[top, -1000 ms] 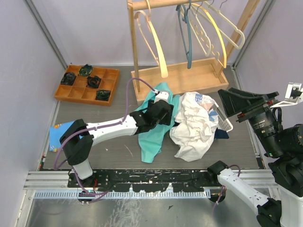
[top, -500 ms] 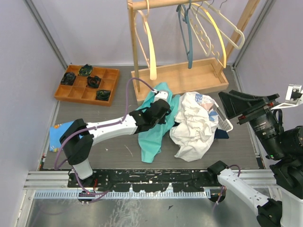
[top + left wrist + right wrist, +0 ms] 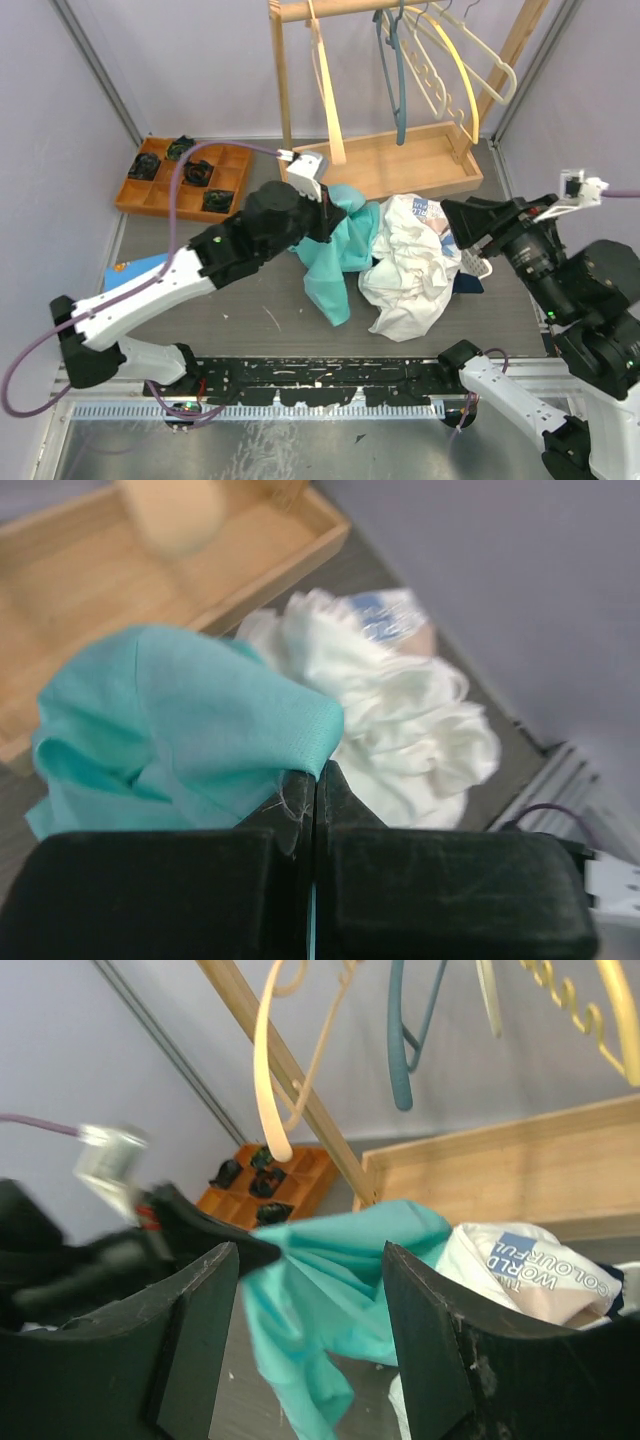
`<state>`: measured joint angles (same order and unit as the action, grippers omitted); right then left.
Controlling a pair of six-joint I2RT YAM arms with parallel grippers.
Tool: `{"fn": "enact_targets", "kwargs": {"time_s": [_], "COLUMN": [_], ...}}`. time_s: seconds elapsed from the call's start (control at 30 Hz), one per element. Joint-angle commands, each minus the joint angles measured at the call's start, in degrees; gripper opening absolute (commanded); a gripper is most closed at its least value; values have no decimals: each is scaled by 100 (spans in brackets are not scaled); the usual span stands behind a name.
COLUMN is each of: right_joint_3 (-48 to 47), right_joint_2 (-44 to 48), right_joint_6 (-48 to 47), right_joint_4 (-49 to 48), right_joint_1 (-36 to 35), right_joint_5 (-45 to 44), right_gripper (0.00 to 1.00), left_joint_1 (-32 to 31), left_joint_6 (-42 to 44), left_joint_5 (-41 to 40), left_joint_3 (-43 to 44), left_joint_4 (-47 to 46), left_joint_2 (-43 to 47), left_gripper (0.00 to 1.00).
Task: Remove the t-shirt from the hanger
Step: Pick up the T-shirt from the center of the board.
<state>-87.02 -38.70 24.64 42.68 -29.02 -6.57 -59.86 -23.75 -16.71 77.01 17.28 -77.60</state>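
Note:
A teal t-shirt [image 3: 345, 245] hangs from my left gripper [image 3: 328, 205], which is shut on a fold of its edge and holds it above the table in front of the rack. In the left wrist view the jaws [image 3: 317, 772] are pressed together on the teal cloth [image 3: 180, 710]. No hanger shows within its folds. Empty hangers hang on the rail: a cream one [image 3: 325, 90] and a blue one [image 3: 398, 80]. My right gripper [image 3: 462, 228] hovers open at the right with nothing in it, and through its fingers [image 3: 310, 1255] the teal t-shirt [image 3: 340, 1280] is seen.
A crumpled white garment [image 3: 410, 265] with a blue print lies right of the teal one. The wooden rack's base tray [image 3: 400, 165] stands behind. An orange compartment tray [image 3: 185, 175] with dark parts is at the back left, and a blue card [image 3: 130, 272] lies at the left.
My left gripper closed on the teal t-shirt and lifted it off the table, up and toward the rack. The right arm swung slightly left. The cream hanger swayed.

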Motion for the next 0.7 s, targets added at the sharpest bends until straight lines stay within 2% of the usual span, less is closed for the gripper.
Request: {"fn": "enact_targets", "kwargs": {"time_s": [0.0,0.13,0.23,0.37,0.57,0.67], "right_joint_3": [270,819,1429,2051,2352,2461], "right_joint_2": [-297,-291,-55,291,350,295], "right_joint_6": [-151,-324,-554,-760,-1331,-1393], "right_joint_4": [210,77,-392,-996,-1306,-1587], "right_joint_1": [27,25,27,27,25,27], "right_joint_5": [201,1095,1993,2357,2885,3066], "right_gripper": [65,67,68,70,77,78], "left_joint_1": [-179,-301,-404,-523,-619,-657], "left_joint_6": [210,134,137,195,250,309], "left_joint_5": [708,961,1007,1008,950,946], "left_joint_3": [649,1186,1639,2242,3055,3415], "left_joint_4": [219,384,572,817,979,1040], "left_joint_2": [434,621,538,258,-25,-196], "left_gripper": [0,0,0,0,0,0]}}
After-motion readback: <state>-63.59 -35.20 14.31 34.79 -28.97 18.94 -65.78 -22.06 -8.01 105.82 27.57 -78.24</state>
